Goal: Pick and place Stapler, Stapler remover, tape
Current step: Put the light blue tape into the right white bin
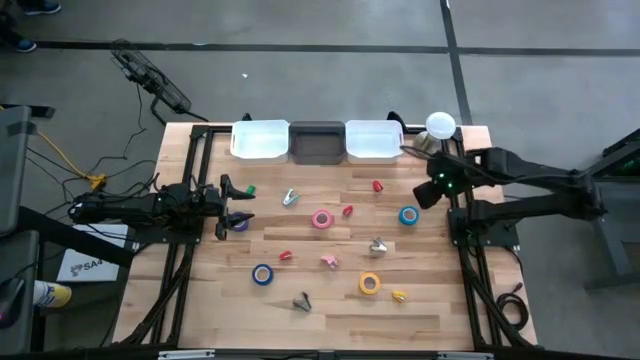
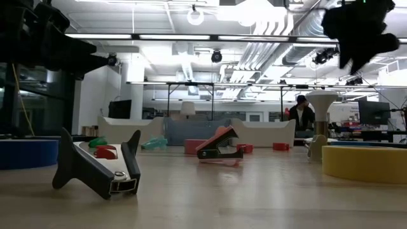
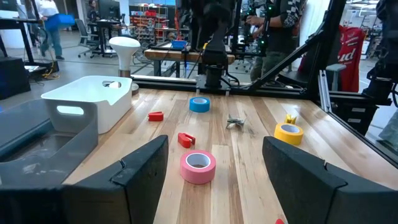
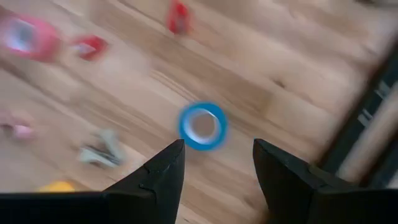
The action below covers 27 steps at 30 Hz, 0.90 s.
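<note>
The blue tape roll [image 1: 408,215] lay flat on the table [image 1: 330,300], near its right edge. The right gripper [image 4: 214,163] hung above this roll, fingers spread, gripping nothing. The pink tape roll [image 1: 321,219] lay well left of it. Beyond, the left gripper [image 1: 232,206] waited, fingers spread.

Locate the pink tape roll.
In the high view, the pink tape lies flat mid-table, beside a small red piece on its right, directly ahead of the left tool.
</note>
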Motion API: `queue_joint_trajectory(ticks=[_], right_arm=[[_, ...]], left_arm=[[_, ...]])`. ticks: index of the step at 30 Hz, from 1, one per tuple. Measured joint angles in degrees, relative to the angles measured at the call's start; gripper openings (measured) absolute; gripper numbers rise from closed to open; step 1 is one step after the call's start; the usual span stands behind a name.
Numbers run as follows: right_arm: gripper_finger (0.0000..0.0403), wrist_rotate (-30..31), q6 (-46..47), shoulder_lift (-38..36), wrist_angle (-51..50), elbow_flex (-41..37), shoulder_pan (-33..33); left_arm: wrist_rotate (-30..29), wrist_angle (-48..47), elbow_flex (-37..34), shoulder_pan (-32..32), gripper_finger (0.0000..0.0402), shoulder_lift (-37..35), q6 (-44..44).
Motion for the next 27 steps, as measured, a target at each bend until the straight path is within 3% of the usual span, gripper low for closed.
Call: queue_joint_trajectory(ticks=[3,17,27], right_arm=[[0.0181,-0.06,0.65,1.74,-1.46,-2.25,-0.08],[0.0186,-3.65,1.96,11.87,9.74,-8.47,2.96],[0.0243,-5.97,2.79,21.36,19.27,-11.35,5.40]], left_arm=[[0.00,0.00,0.00,-0.01,0.0259,-0.01,-0.02],[0.00,0.00,0.00,0.02,0.0259,0.01,-0.02],[0.00,0.00,0.00,-0.01,0.0259,0.01,-0.02]])
